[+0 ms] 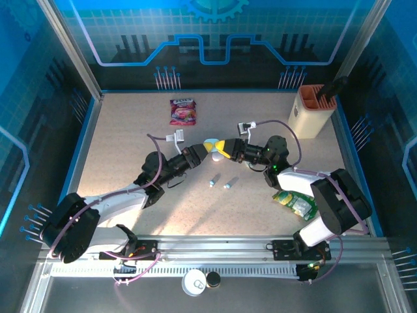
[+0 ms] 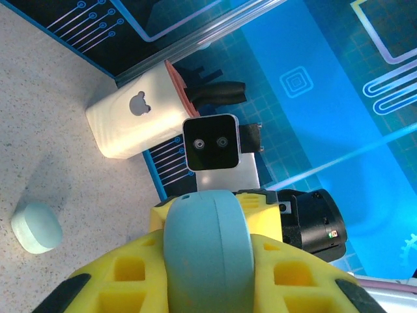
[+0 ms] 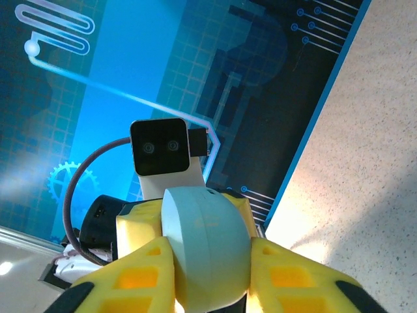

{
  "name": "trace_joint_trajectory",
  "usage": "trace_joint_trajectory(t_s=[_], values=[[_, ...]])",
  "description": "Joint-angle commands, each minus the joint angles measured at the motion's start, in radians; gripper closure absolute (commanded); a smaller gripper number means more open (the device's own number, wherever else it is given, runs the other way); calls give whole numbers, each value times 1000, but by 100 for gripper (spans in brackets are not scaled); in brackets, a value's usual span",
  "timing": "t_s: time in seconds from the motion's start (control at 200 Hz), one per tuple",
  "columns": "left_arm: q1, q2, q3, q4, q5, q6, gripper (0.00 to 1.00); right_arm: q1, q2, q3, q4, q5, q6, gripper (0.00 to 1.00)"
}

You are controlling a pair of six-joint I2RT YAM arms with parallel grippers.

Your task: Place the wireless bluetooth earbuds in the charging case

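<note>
Reaching in from the near left corner, the left arm stretches across the bench (image 1: 117, 137) towards the middle. Beyond it, near the far edge, a pink packet (image 1: 183, 111) lies flat on the speckled top. The left tool (image 1: 206, 149) is closed on the charging case (image 2: 207, 251), a pale-blue pebble held between the yellow fingers (image 2: 127, 274) and lifted off the surface. In the left wrist view the fingers press against both sides of the case.

Just below the held case, a second case (image 2: 36, 227) of the same pale colour rests on the bench, apart from both tools. Nearer the arms' bases the wireless bluetooth earbuds lie loose on the bench: one (image 1: 212, 182) and, just to its right, another (image 1: 228, 184). They are close together but not touching, outside either case and well apart from the tools.

The right tool (image 1: 225, 150) meets the left one head-on from the other side. In the right wrist view its yellow fingers (image 3: 146, 280) sit against both flanks of the same charging case, so it is clamped on that too. Beside the right arm's elbow a green packet (image 1: 296, 203) lies crumpled on the bench. At the far right corner stands a cream holder (image 1: 313, 116) with an orange rim and dark handles sticking out.
</note>
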Motion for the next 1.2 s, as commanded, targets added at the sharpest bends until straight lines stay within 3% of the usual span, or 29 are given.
trace_joint_trajectory(t_s=[0.0,0.085,0.205,0.365,0.485,0.64,0.795,0.885,1.196], values=[[-7,16,-3,29,25,40,63,3,-13,15,31,-5,-14,85],[-7,23,0,33,46,97,38,-7,-26,7,4,11,-18,87],[-2,40,-10,106,77,218,17,-28,-44,-11,-31,26,-22,87],[6,59,-60,276,121,579,11,-58,-58,-35,-46,41,31,88],[6,105,-122,425,50,891,7,-62,-47,-27,-41,21,81,88],[8,140,-110,428,30,1142,1,-61,-93,-28,-91,7,87,88],[32,167,-85,428,162,1193,1,-58,-217,-3,-402,-6,-73,88],[51,187,-71,427,133,1066,3,-58,-280,15,-552,-3,-157,87],[95,193,-31,428,300,950,1,-12,-313,61,-593,-4,-150,86]])
